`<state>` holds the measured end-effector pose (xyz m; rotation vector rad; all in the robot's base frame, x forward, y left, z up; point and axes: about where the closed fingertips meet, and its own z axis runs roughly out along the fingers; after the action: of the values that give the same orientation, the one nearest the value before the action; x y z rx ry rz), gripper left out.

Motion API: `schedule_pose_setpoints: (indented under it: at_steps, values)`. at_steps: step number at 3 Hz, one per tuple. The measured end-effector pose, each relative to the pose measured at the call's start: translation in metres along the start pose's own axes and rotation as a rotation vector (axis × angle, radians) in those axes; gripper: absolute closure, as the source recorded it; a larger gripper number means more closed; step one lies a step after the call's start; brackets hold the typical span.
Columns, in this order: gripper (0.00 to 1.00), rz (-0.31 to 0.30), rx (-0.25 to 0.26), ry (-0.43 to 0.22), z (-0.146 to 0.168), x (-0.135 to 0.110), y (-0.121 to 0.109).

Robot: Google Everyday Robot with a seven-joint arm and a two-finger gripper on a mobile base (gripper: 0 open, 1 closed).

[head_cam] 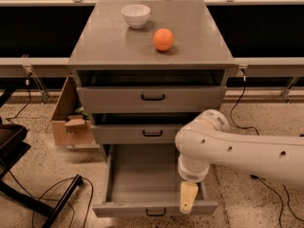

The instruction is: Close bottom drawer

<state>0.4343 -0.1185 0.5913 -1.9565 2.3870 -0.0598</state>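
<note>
Camera view looks down on the grey cabinet (118, 42) from the front. My arm (247, 153) enters from the right edge, where it is cut off, and bends down over the right part of the bottom drawer (137, 175).

That drawer, the lowest of three, is pulled far out toward the camera. Its floor is bare where it shows, but my arm covers its right rear corner and part of its right wall. Its front panel runs along the bottom of the frame, and its small black handle (156, 213) sits almost at the frame's edge.

My gripper (188, 197) hangs from the wrist as one cream-coloured piece pointing down, at the drawer's front right corner, with its tip over the front panel. Whether it touches the panel I cannot tell. Whether it is spread or pressed together I cannot tell either, since only a single pale shape shows.

The middle drawer (137, 133) has its right end hidden behind my arm, with a dark gap above it. The top drawer (152, 98) also has a dark gap above it.

On the cabinet top stand a white bowl (136, 15) and an orange (163, 39), near each other but apart. Left of the cabinet a cardboard box (71, 125) holds something greenish that is too dim to name. Black cables (71, 189) trail on the floor, and a dark frame (12, 146) is cut by the left edge.
</note>
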Motion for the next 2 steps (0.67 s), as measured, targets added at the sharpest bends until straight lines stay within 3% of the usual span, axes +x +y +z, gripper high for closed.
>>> schedule_pose_setpoints:
  at_steps: [1, 2]
  values:
    - [0.00, -0.001, -0.039, -0.011, 0.037, 0.001, 0.007]
    - [0.00, 0.006, -0.110, 0.000, 0.106, 0.011, 0.026]
